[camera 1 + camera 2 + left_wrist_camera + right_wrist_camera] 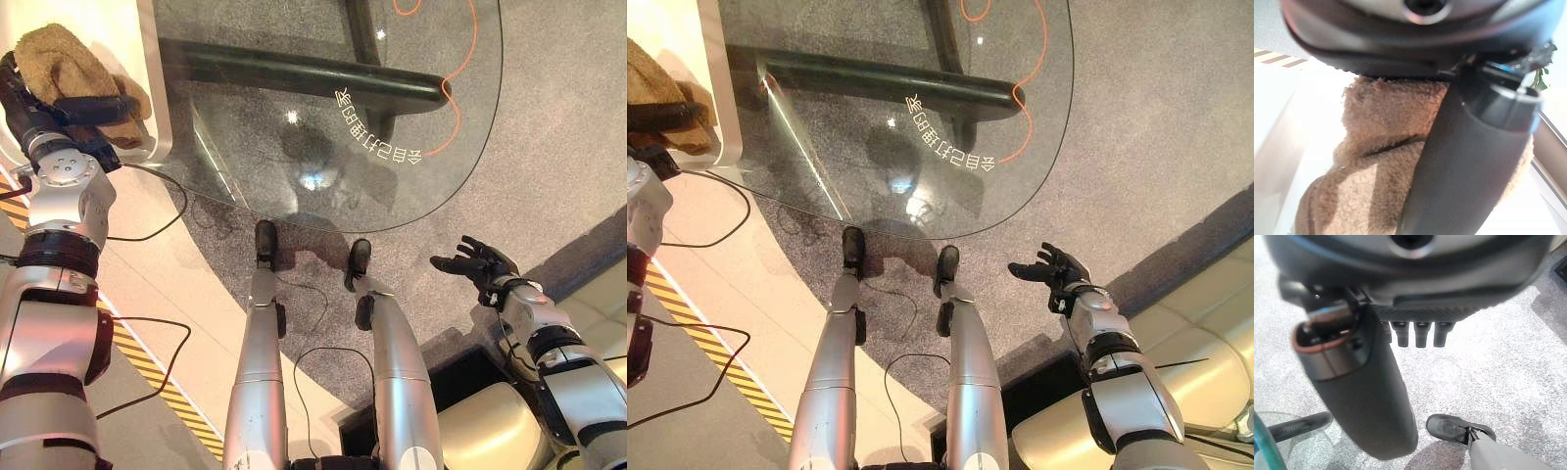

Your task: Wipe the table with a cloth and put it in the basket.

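A brown fluffy cloth point(61, 59) is held at the far left, above the white tray on the glass table point(323, 147). My left hand point(39, 117) is shut on it, with the thumb point(1469, 161) pressed across the cloth point(1376, 161). My right hand point(478, 264) hangs open off the table's near right corner, over grey carpet, holding nothing. Its thumb point(1361, 391) and straight fingers point(1420, 335) show in the right wrist view.
A black tube frame point(294, 70) runs under the glass, and an orange line point(456, 88) curves on its right part. Yellow-black striped tape point(147, 364) crosses the floor at the left. A cream cushion point(490, 431) sits at the lower right.
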